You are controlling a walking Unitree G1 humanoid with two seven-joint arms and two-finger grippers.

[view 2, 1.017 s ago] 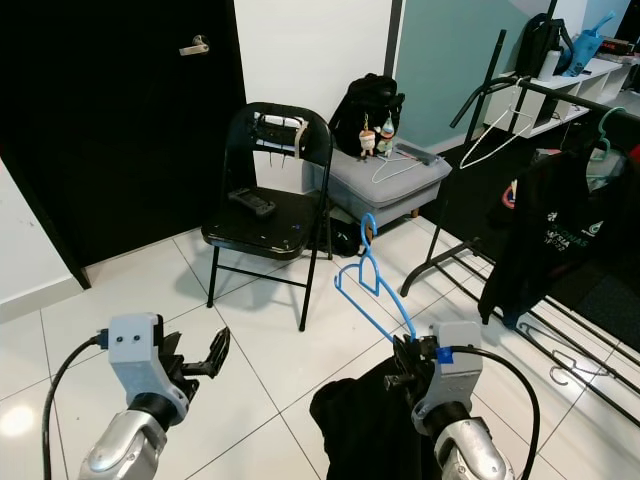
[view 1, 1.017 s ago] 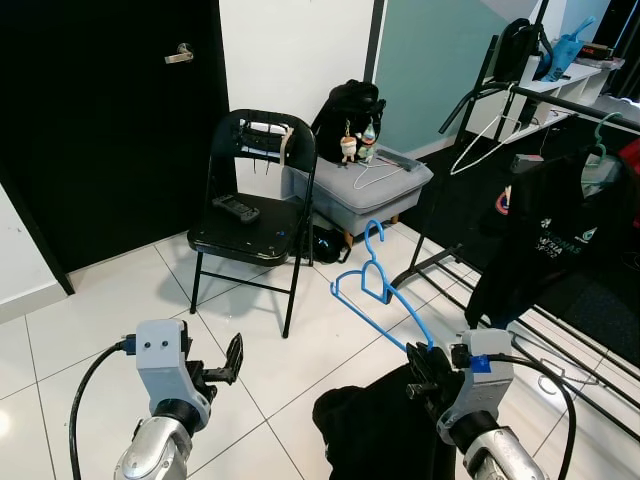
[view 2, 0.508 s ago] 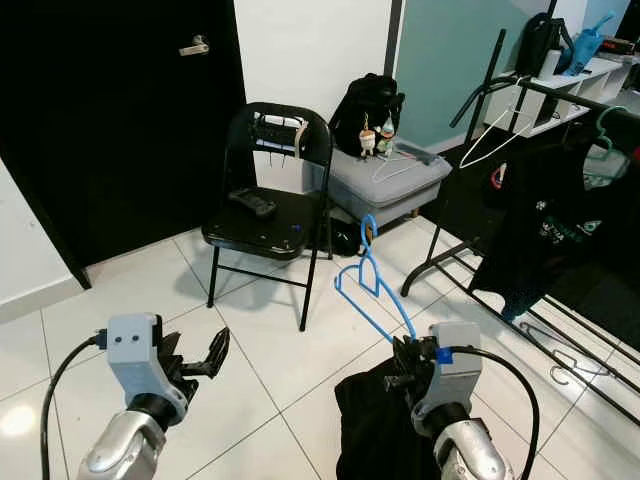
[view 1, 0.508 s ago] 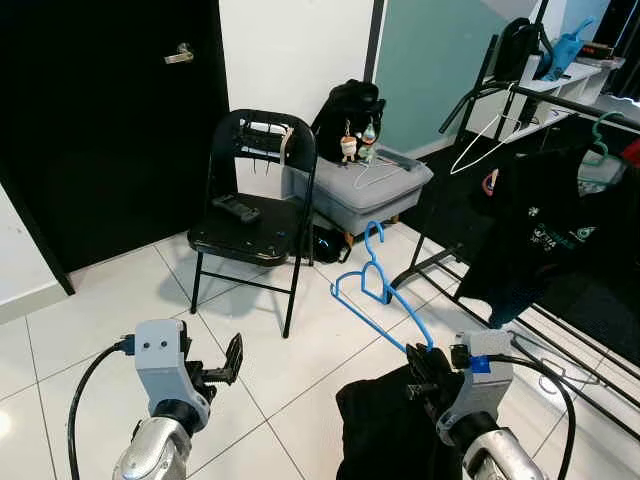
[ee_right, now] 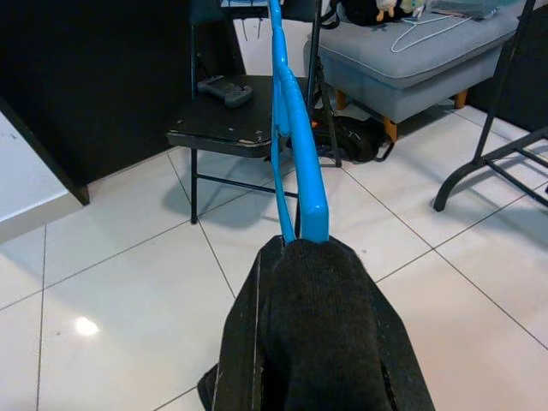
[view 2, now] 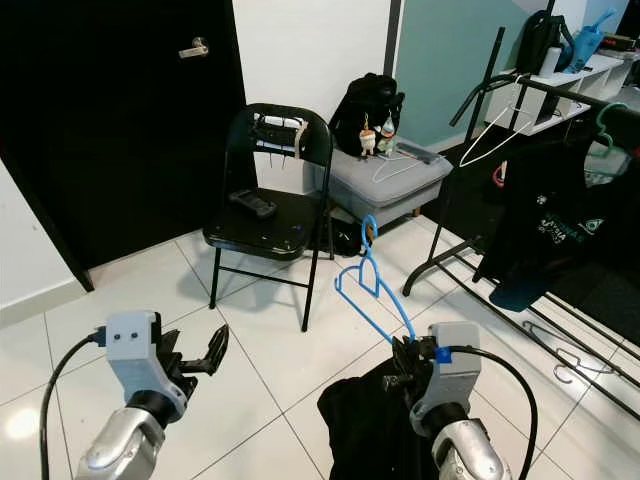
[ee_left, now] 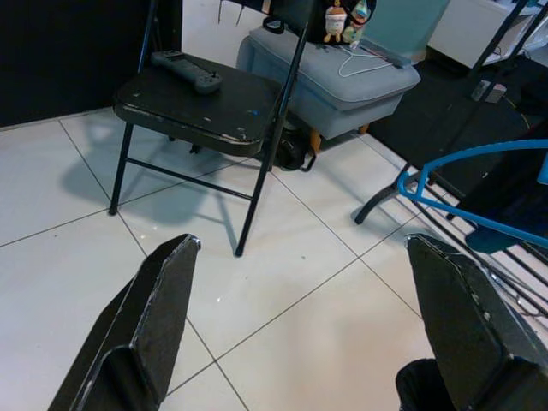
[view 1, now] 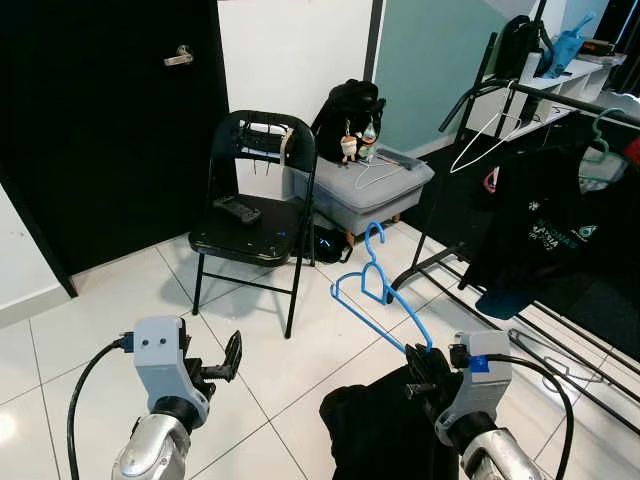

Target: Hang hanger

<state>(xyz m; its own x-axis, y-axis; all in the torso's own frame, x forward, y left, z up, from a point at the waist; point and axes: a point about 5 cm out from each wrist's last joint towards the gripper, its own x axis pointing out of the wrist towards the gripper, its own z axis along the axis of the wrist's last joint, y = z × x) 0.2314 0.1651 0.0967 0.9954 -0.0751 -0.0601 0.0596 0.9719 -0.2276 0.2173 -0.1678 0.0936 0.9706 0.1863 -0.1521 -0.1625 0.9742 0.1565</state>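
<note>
2 hands in view, well above the white tiled floor [view 1: 100, 320]. Right hand [view 1: 422, 368] clamped on 1 blue hanger [view 1: 375, 285], gripped at the lower end of 1 arm, hook rising up and away from the fingertips. 1 black garment [view 1: 375, 440] bunched under and around that hand, its lower part cut off by the frame edge, so shape unclear. Left hand [view 1: 232, 358] held out empty, fingers [ee_left: 154, 317] spread wide apart.

Ahead of both hands: 1 black folding chair [view 1: 250, 215] with 1 remote [view 1: 236, 208] on its seat. Just beyond it, 1 grey ottoman [view 1: 365, 185] carrying 1 white wire hanger [view 1: 375, 175], 2 small dangling figurines [view 1: 357, 142] and 1 black bag [view 1: 348, 112].

Beyond and outward of the right hand: 1 black clothes rack [view 1: 500, 100], with 1 white hanger [view 1: 490, 130], 1 teal hanger [view 1: 600, 140] and 1 black printed T-shirt [view 1: 545, 235] hanging from it. Further dark clothes on the rack hard to separate. 1 black door [view 1: 110, 120] beyond the left hand.
</note>
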